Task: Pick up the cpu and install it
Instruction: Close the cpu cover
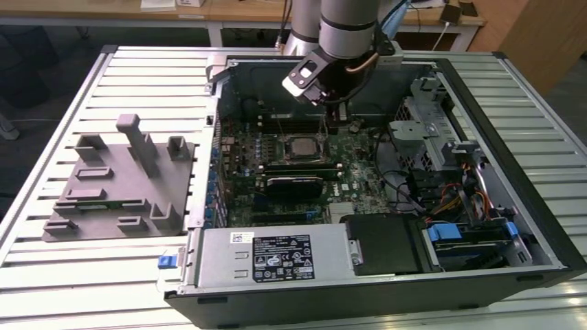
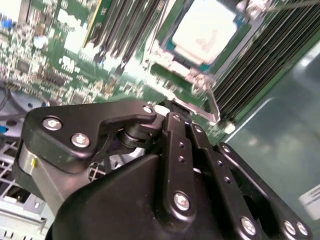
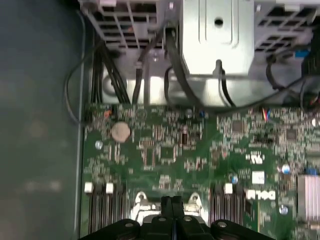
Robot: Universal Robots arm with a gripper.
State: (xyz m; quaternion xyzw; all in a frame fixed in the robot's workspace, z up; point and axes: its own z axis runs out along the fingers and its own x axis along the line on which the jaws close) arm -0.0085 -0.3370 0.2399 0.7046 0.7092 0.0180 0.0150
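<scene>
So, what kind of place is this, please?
Probably a robotics lab or workshop for computer assembly: an open desktop computer case lies on a slatted metal table, a grey fixture block stands beside it, and wooden desks stand behind.

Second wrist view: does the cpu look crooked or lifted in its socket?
Nothing stands out. The cpu lies flat inside the socket frame, its edges parallel to the frame's. The gripper hangs shut above the board, apart from the cpu.

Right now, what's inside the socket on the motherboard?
The cpu lies in the socket, silvery top plate facing up. Whatever lies beneath the chip is covered by it.
</scene>
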